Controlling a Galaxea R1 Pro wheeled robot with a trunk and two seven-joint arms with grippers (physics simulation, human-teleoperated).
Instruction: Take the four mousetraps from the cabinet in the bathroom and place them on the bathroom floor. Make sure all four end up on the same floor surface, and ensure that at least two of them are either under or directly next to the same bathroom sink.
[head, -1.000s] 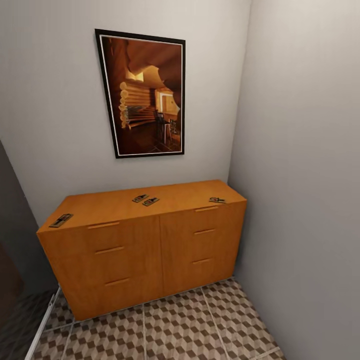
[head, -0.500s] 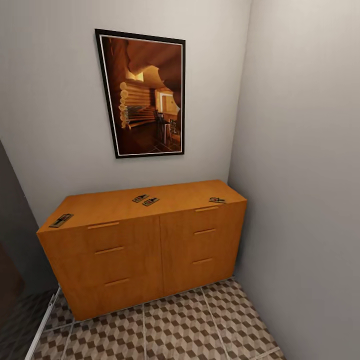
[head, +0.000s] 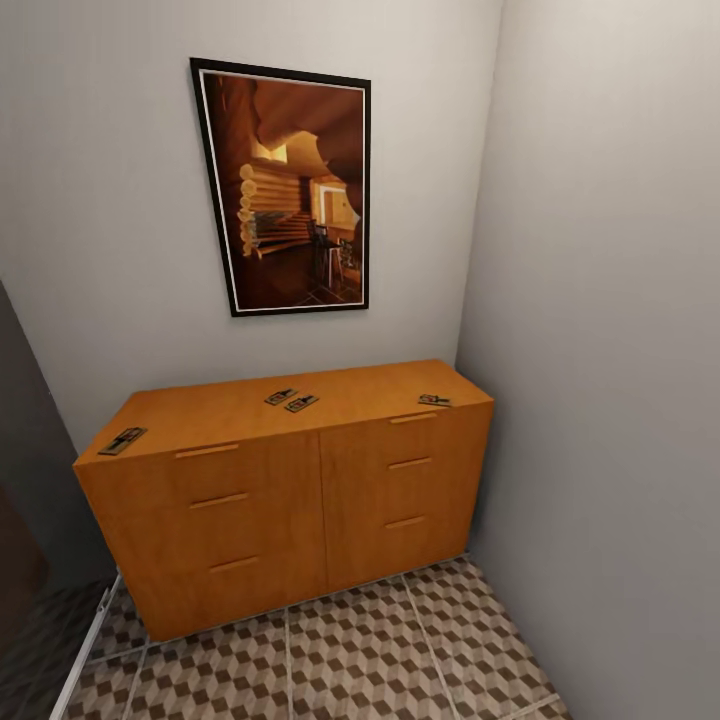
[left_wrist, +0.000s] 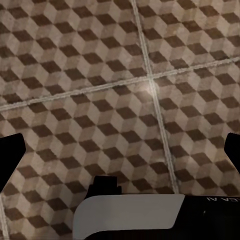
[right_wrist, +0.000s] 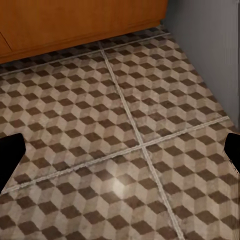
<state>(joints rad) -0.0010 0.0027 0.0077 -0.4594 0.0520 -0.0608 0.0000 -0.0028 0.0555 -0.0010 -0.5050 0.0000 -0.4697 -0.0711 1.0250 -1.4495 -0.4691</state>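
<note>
Nothing's moved since a second ago. We're facing the cabinet; all four mousetraps sit on its top. Both grippers, left and right, hang spread wide, empty. Traps look light, stiff: pinch the board edges, we reckon.

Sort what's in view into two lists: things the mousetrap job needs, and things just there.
Needed for the job:
- four small flat wooden mousetraps with dark wire, on the cabinet top: one at the left end, two mid-top, one at the right end
- wide orange-brown wooden cabinet
- cube-patterned brown and beige tiled floor

Just there:
- black-framed picture of a log interior
- plain grey walls
</note>
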